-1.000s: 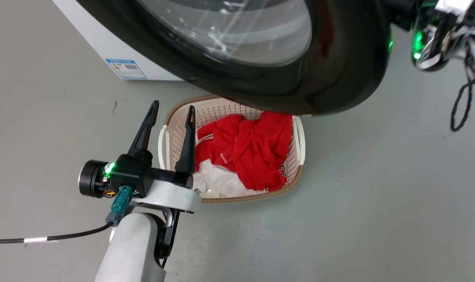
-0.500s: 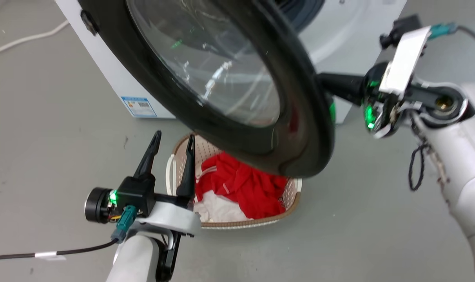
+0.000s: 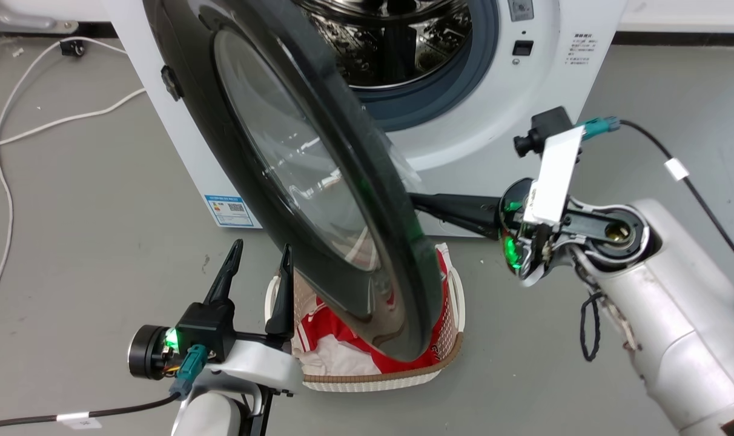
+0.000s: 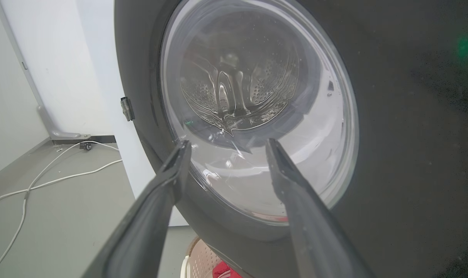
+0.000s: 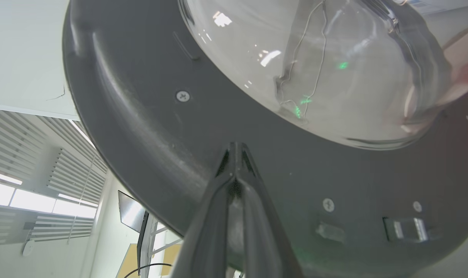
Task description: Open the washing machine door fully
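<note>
The blue-bordered sticker (image 3: 228,211) on the white washing machine (image 3: 555,79) was too small to read. The large round black-rimmed glass door (image 3: 294,163) stood half open. The right gripper (image 5: 234,150), fingers pressed together, met its inner rim; the left gripper (image 3: 263,247) hung spread and empty near its outer face.

One washing machine door (image 3: 300,175); one basket (image 3: 379,380)

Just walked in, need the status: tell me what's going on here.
The robot is opening a front-loading washing machine. Its right end effector, fingers shut, presses against the inner face of the washing machine door, which stands partly open above a laundry basket of red clothes. The left end effector hangs open and empty near the basket.
</note>
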You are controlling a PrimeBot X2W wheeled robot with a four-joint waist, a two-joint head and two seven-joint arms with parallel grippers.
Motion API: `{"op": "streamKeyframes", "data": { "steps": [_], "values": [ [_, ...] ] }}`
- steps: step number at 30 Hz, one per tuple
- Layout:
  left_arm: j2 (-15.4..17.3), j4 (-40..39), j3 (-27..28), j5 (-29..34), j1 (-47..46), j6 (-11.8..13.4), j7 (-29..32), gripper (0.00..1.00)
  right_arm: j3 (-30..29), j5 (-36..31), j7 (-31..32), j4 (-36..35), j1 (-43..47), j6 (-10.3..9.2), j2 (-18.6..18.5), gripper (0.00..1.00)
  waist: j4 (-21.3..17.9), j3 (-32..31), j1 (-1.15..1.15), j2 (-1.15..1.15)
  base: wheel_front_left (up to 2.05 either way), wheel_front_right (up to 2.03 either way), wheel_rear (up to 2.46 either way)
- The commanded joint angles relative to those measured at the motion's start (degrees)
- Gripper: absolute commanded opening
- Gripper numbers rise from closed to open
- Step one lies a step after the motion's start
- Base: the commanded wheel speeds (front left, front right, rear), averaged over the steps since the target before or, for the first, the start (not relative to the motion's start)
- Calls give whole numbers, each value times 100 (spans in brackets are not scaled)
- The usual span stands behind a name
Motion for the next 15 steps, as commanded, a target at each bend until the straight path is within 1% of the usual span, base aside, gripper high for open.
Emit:
{"op": "streamKeyframes", "data": {
  "steps": [1,9,12,15],
  "values": [
    [-3,3,21,-5,71,2,-15,100,49,42,-39,-95,156,0,97,0,20,-60,1,0,0,0,0],
    [-4,6,58,-25,179,18,-15,100,206,53,-196,-334,481,1,318,0,89,-187,1,0,0,0,0],
    [-3,0,57,-33,181,21,-15,100,225,29,-284,-391,563,0,347,0,113,-195,1,0,0,0,0],
    [-3,-12,52,-36,173,28,-15,100,135,-21,-531,-432,623,0,351,0,126,-192,1,0,0,0,0]
  ]
}}
